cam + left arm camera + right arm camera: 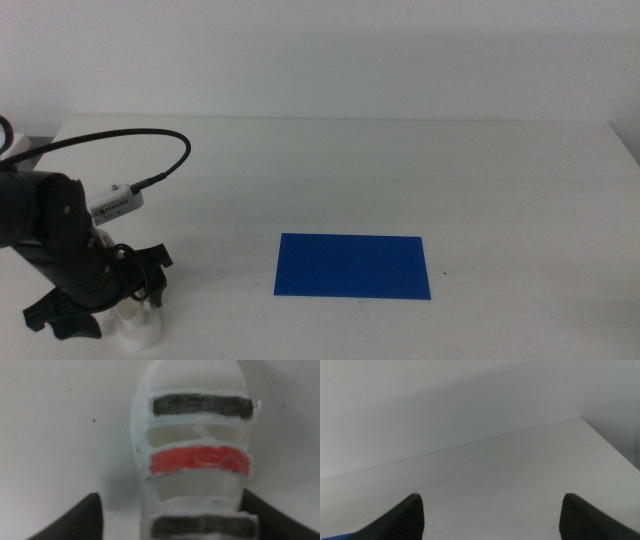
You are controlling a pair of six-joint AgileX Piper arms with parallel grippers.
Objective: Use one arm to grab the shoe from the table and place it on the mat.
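The white shoe (197,460), with black and red straps, lies on the white table (400,170) at the front left; in the middle view only its white sole (137,328) shows under the arm. My left gripper (110,300) is lowered over it. In the left wrist view the left gripper (171,497) is open, one jaw on each side of the shoe, with a gap on one side. The blue mat (352,266) lies flat at the table's middle front, bare. My right gripper (490,497) is open and empty, out of the middle view.
The left arm's black cable (150,140) loops above the table at the left. A small blue corner of the mat (335,536) shows in the right wrist view. The table's far edge meets a plain wall.
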